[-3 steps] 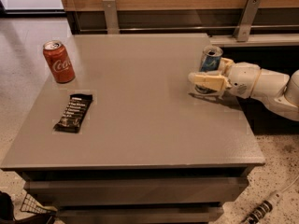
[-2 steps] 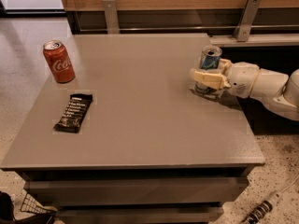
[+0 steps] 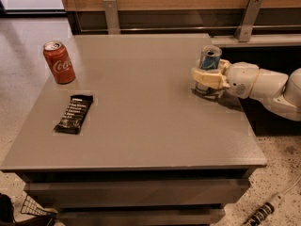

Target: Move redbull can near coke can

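Rightward on the grey table (image 3: 141,126) — speckled floor (image 3: 282,149) around — the tool (image 3: 204,78) pinches the redbull can (image 3: 210,59).

redbull can (image 3: 210,59) slightly leftward in hand (image 3: 204,77)

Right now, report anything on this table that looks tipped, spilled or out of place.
Nothing stands out. The redbull can stands upright on the right of the table, the end effector closed around it. The coke can stands upright far left; a dark snack bar lies flat near it.
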`<action>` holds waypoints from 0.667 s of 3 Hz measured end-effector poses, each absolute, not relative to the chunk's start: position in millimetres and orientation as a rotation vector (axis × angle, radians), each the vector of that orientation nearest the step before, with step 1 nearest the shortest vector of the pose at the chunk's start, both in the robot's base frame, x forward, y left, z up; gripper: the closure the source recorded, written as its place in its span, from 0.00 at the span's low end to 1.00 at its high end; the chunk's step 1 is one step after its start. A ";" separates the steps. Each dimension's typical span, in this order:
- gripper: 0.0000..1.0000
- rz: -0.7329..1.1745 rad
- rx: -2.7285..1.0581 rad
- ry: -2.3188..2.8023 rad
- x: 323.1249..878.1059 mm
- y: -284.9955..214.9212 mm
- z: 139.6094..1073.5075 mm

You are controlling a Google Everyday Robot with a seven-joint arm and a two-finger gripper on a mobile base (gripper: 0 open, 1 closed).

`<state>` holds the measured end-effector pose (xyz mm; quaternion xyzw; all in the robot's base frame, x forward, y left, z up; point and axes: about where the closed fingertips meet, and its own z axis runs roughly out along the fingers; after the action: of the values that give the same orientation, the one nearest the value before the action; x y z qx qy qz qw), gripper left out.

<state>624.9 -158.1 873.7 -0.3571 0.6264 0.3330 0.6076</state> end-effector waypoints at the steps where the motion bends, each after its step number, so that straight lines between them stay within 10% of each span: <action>1: 1.00 0.771 -0.836 1.445 627.5 -155.9 883.6; 2: 1.00 0.790 -0.890 1.415 638.1 -132.0 920.0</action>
<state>638.1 -132.0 920.0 -0.3842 0.6109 0.3411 0.6023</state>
